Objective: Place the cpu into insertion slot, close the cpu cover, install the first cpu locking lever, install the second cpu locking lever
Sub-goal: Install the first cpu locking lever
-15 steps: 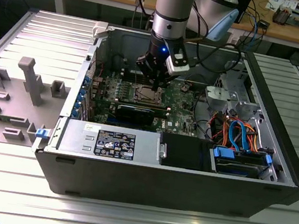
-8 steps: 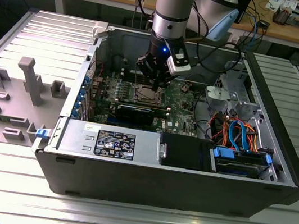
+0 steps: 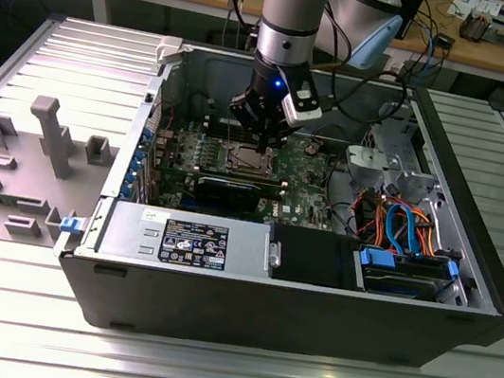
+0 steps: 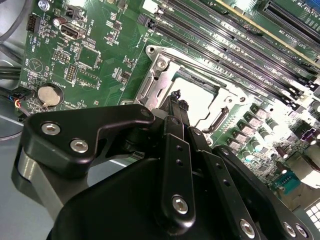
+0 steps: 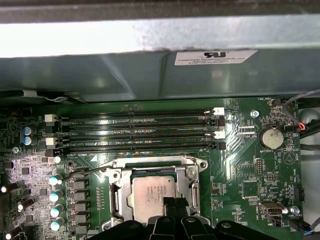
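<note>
The cpu [image 5: 154, 197] sits in the insertion slot [image 5: 121, 200], cpu cover [image 5: 192, 172] closed around it.

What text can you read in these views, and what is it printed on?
The white sticker on the case wall, first wrist view: print too small to read.
The black label on the power supply, exterior view: too small to read.
The board lettering beside the coin cell: too small to be sure.
Marking on the cpu: too faint.
</note>
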Robot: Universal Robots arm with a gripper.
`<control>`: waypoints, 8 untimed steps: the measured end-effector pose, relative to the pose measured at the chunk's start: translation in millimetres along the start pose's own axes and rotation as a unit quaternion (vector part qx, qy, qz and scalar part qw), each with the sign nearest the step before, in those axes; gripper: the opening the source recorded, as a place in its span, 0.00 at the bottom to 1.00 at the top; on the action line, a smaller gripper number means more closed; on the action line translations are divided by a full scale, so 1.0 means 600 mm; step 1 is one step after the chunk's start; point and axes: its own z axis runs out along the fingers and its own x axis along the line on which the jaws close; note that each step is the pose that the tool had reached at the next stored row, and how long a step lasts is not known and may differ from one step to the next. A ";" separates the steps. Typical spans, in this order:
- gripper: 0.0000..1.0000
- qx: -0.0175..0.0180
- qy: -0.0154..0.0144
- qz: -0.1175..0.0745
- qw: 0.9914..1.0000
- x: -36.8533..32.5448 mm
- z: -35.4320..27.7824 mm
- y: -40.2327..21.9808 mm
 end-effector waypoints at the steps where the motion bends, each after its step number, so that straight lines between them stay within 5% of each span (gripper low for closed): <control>1: 0.11 0.000 0.000 0.000 1.000 0.000 0.000 0.000; 8: 0.11 0.002 0.000 0.000 1.000 0.000 0.000 0.001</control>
